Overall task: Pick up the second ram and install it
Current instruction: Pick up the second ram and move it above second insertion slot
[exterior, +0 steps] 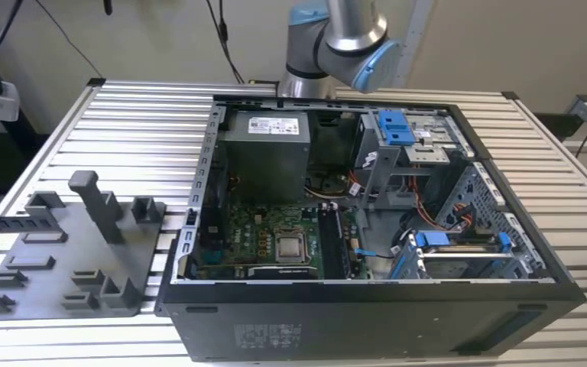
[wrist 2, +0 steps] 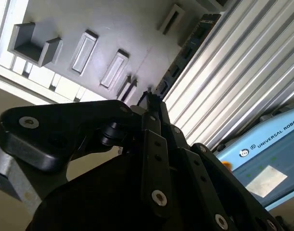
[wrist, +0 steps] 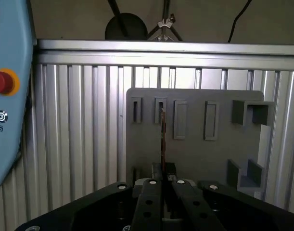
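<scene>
First wrist view: gripper (wrist: 162,169) around second ram (wrist: 162,137), over tray (wrist: 199,156).

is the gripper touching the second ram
Touching. In both wrist views the second ram runs straight into the gripper, clamped edge-on between its fingertips.

An open computer case (exterior: 375,321) lies on the ribbed aluminium worktop (exterior: 141,122), its green motherboard (exterior: 263,237) exposed below a grey power supply (exterior: 263,149). A grey slotted tray (exterior: 43,267) sits just beside the case.
</scene>
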Action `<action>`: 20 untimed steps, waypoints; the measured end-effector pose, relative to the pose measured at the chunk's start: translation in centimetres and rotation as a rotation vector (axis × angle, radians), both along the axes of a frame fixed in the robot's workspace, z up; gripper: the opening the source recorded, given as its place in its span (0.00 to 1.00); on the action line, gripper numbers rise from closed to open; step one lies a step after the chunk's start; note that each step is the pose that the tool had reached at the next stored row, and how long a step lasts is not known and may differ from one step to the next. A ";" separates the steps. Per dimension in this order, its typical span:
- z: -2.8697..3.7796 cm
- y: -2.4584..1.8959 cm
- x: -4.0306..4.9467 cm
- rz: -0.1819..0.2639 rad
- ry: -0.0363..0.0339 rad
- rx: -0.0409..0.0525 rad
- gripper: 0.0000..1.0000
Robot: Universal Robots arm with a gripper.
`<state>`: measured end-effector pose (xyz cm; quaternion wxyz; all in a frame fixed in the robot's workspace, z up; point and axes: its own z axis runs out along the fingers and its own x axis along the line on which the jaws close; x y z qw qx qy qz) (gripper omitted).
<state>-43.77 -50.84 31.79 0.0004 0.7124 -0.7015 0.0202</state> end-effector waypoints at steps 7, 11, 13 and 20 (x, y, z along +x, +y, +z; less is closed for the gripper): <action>0.48 0.00 0.00 0.000 0.0000 0.0000 0.14; 0.85 0.00 0.00 0.000 0.0001 -0.0001 0.14; 1.09 0.00 0.00 0.000 0.0001 -0.0001 0.14; 1.92 0.00 0.00 0.000 0.0000 0.0000 0.14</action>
